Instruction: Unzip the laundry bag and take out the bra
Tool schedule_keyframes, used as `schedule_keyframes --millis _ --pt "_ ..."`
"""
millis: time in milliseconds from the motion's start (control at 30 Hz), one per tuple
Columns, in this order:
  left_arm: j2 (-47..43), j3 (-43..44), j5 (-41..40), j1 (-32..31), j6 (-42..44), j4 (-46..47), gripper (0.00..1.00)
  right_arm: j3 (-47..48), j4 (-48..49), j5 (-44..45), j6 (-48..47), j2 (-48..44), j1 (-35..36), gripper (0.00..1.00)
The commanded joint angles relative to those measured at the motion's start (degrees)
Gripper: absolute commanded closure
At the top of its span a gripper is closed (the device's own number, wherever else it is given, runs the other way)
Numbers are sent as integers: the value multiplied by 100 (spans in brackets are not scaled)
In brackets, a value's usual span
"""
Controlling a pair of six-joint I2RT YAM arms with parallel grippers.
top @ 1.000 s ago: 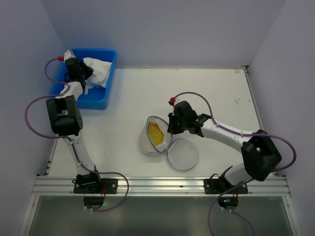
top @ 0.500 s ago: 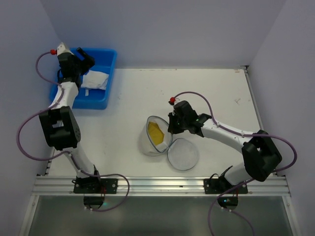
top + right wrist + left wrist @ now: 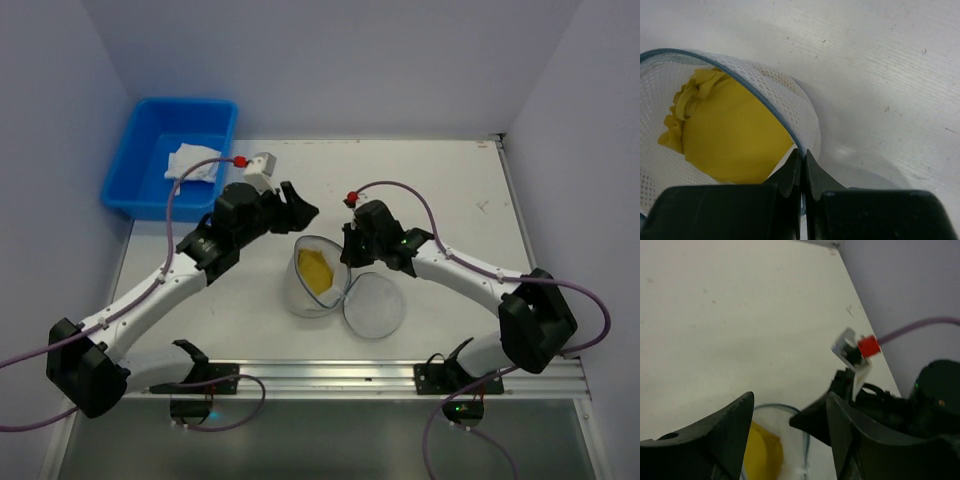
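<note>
Bag (image 3: 300, 290) sat centre of surface (image 3: 440, 190), mouth up and unzipped. Round flap (image 3: 375, 310) flopped flat just beside it, near right. Yellow bra (image 3: 730, 135) inside, not out yet. Right tool (image 3: 803, 159) clamped shut at the zip edge of the rim; looks like mesh pinched between the tips, hard to be sure. Left tool (image 3: 298, 207) hovering by the bag's far-left rim, fingers apart, nothing in them. White cloth (image 3: 192, 163) in blue tub (image 3: 135, 170), far left corner.

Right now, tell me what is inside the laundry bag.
A bunched yellow garment fills the open laundry bag, its gathered edge showing in the right wrist view. Whatever lies under or behind it is covered by the fabric and the bag's mesh.
</note>
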Motion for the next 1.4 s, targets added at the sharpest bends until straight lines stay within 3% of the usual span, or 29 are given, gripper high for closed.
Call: schedule_keyframes --millis 0,233,533,967,1133,1233,1333,1367 --pt "-220 -280 -285 -785 -444 -171 40 79 40 132 70 -321 -17 100" --pt "482 -211 -1013 -1919 -734 -249 52 -62 67 158 157 -400 -17 100" --pt "1265 -193 -2261 -1929 -849 -1620 54 -238 67 193 149 -664 -17 100" --pt "2301 -43 -2825 -1929 -902 -1938 21 -229 243 -316 70 -603 211 100" --pt "2837 -52 -2746 -1921 -998 -1841 18 -255 374 -360 131 -401 378 100" --pt "3163 -166 -2676 -1929 -1086 -1683 23 -361 514 -404 245 -330 387 100" --pt "3348 -359 -2579 -1929 -1192 -1481 45 -405 524 -361 298 -295 396 100" --pt "3392 -412 -2518 -1929 -1235 -1376 62 -405 524 -317 307 -304 396 100"
